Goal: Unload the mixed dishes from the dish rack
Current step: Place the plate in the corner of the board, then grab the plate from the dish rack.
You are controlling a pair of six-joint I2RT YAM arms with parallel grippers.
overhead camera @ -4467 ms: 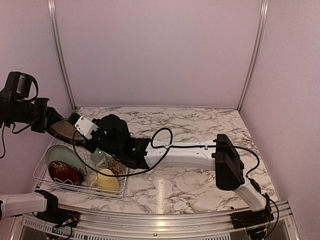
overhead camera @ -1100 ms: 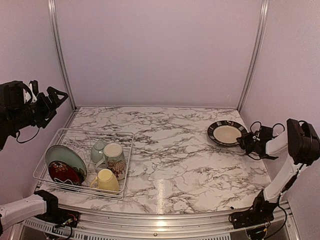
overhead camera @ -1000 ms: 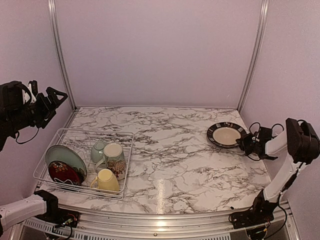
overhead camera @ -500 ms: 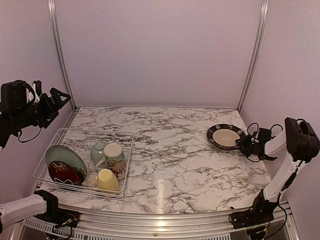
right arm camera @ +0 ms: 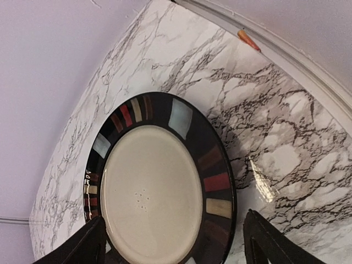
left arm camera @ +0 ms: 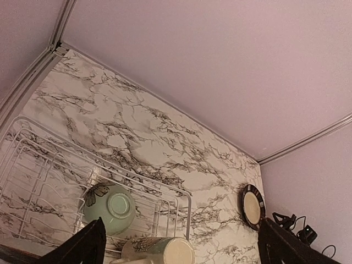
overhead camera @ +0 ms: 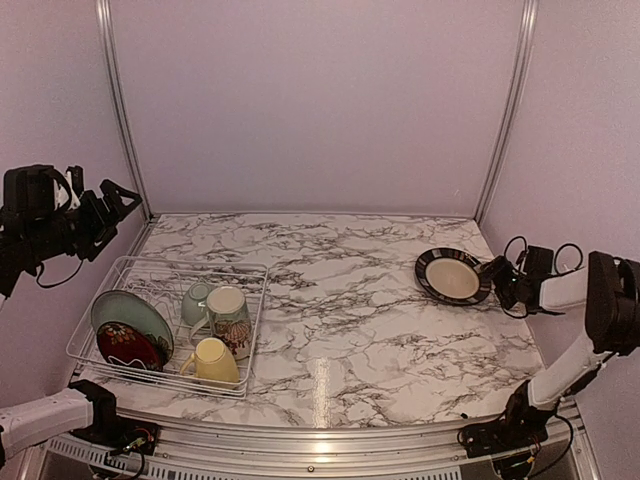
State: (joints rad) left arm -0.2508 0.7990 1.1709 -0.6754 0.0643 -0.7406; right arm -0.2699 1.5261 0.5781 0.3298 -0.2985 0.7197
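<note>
Your right gripper (overhead camera: 500,277) is far to the right of the dish rack (overhead camera: 160,262), down low by the table (overhead camera: 350,330). Its fingers are spread wide and hold nothing. The black-rimmed cream plate (overhead camera: 453,276) lies flat on the table just in front of them, also far to the right of the rack. Your left gripper (overhead camera: 112,212) hangs in the air above the rack's far left corner. Its fingers are wide apart too, with nothing in them. Inside the rack you have the pale green plate (overhead camera: 125,310) and the dark red patterned plate (overhead camera: 128,348) on the left side, and the small pale green bowl (overhead camera: 197,300), the cream floral mug (overhead camera: 228,312) and the pale yellow mug (overhead camera: 213,358) on the right side
</note>
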